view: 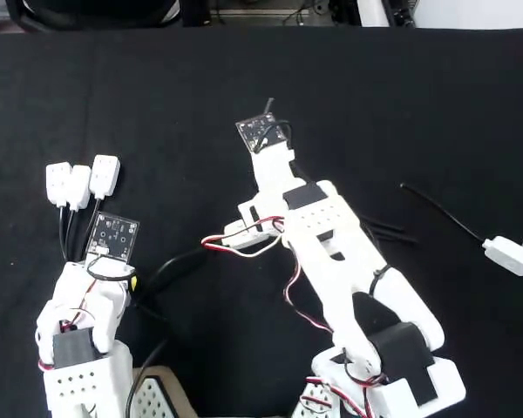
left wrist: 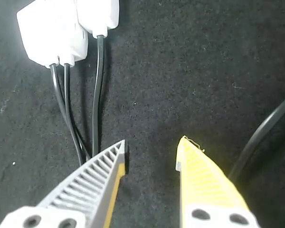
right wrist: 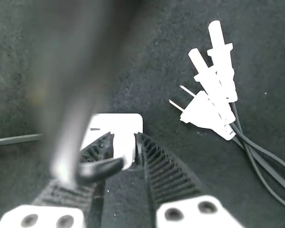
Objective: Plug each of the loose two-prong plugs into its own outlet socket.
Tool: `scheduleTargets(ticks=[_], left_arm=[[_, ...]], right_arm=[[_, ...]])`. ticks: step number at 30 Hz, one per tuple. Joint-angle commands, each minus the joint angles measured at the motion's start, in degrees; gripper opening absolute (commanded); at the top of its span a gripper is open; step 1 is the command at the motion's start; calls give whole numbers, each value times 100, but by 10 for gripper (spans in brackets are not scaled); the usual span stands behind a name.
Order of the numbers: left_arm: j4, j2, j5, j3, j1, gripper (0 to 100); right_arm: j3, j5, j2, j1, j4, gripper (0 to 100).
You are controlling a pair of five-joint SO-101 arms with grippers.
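High view: three outlet sockets [view: 78,181] lie bunched together on the black table cloth [view: 418,104] at about 10 o'clock from the table's middle. Their black cords [view: 67,228] run back toward 6 o'clock, under my left arm. None of them has a plug in it, but one plug elsewhere is already mated, so I judge that the task is under way. A further white socket with a plug seated in it, each on its own cord, lies near the 3 o'clock edge, well apart from the rest.

My left pincer [left wrist: 153,142] is about half open and holds nothing. It hangs over bare cloth just short of the sockets, which sit at about 11 o'clock from it, and their cords pass beside its grey finger.

My right pincer [right wrist: 124,140] stands a little toward 12 o'clock from the table's middle. It is pinched on a white plug at a white block [right wrist: 116,124] that I take for an outlet socket, since it is squarish with a dark slot mark on one face. A black cord [right wrist: 97,169] crosses close before it.

In the right wrist view the loose plugs are slim white moulded bodies lying side by side and touching. The nearest one shows two thin bare prongs. The other two show long white noses, and I cannot make out their prongs.
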Motion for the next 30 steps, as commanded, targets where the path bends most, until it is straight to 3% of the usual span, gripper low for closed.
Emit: scheduleTargets(ticks=[1, 12, 18, 30], left_arm=[[18, -44, 9, -13, -57, 180], [18, -44, 9, -13, -57, 180], [18, -44, 9, -13, -57, 180], [18, -44, -246, 4, -57, 180]], right_arm=[[-48, -53, 66, 149, 264, 11], [-40, -176, 84, 149, 413, 11], [-189, -141, 910, 70, 185, 11], [-1174, 35, 1578, 0, 1433, 11]])
